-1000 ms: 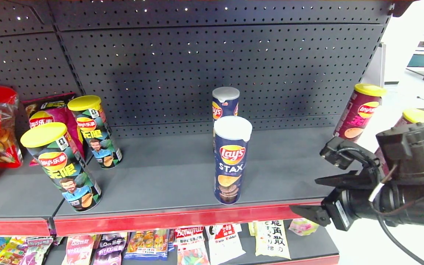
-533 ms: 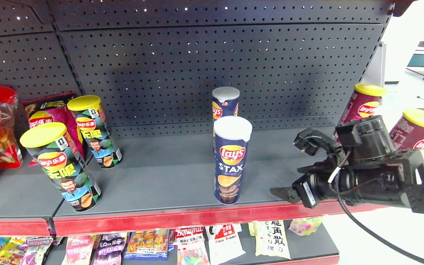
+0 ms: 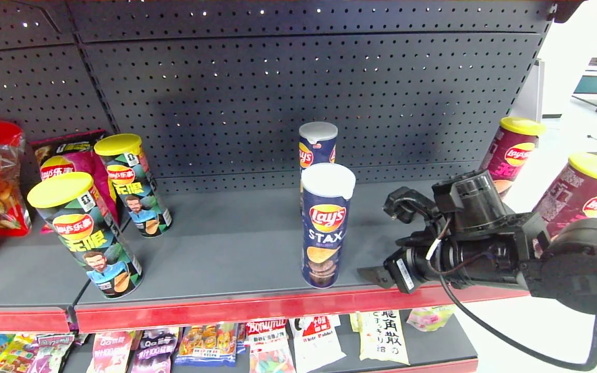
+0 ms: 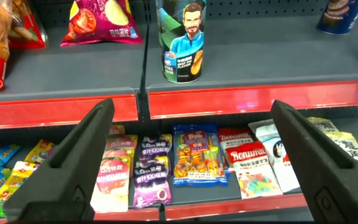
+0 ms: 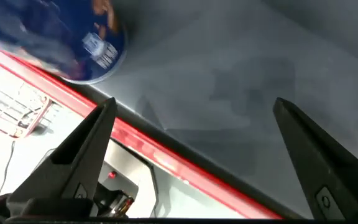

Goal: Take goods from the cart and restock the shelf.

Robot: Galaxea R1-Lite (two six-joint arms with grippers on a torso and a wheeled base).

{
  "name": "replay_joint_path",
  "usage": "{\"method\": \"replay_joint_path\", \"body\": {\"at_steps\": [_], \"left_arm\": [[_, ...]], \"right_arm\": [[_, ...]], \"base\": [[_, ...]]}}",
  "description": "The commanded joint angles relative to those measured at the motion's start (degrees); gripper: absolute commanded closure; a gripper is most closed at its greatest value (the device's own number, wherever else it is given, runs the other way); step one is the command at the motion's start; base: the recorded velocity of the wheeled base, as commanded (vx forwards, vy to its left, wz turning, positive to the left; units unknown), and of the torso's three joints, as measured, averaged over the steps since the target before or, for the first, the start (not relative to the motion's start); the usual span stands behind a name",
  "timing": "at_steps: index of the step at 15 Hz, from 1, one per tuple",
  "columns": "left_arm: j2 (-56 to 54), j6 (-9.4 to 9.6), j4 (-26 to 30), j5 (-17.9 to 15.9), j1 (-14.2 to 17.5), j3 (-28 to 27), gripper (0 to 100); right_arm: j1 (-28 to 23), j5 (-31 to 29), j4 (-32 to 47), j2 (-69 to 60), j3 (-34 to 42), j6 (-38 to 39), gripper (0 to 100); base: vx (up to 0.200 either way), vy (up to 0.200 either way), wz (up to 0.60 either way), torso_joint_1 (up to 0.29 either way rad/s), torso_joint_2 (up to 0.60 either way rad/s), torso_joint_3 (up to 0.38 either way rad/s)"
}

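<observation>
The right gripper (image 3: 387,257) hangs spread wide and empty just to the right of the front blue can (image 3: 326,228). It is apart from the can, level with its lower half, and over the red front lip of the shelf (image 3: 236,243). In the right wrist view the fingers (image 5: 79,155) stand far apart with bare shelf between them, and the base of the front blue can lies off beyond one fingertip.

The front blue can stands upright near the shelf's front edge. The rear blue can (image 3: 317,144) stands directly behind it, close to the back panel. Well to the left of the front blue can stand a front green can (image 3: 85,235) and a back green can (image 3: 132,184), both with yellow lids. To its right is a maroon can (image 3: 513,153), partly behind the arm.

The left gripper (image 4: 192,106) is released and empty, lower than the front blue can and off to its left. It faces the lower shelf (image 3: 436,344), which is packed with snack packets (image 4: 194,163).
</observation>
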Motion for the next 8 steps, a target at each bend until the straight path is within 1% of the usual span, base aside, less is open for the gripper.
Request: {"method": "replay_joint_path", "body": {"at_steps": [1, 5, 8], "left_arm": [[0.0, 0.02, 0.0, 0.0, 0.0, 0.0, 0], [0.0, 0.02, 0.0, 0.0, 0.0, 0.0, 0], [0.0, 0.02, 0.0, 0.0, 0.0, 0.0, 0]], "right_arm": [[0.1, 0.0, 0.0, 1.8, -0.9, 0.0, 0], [1.6, -1.7, 0.0, 3.4, -2.7, 0.4, 0], [2.3, -1.7, -0.1, 4.5, -3.2, 1.0, 0]], "base": [[0.000, 0.000, 0.00, 0.000, 0.00, 0.000], [0.000, 0.000, 0.00, 0.000, 0.00, 0.000], [0.000, 0.000, 0.00, 0.000, 0.00, 0.000]]}}
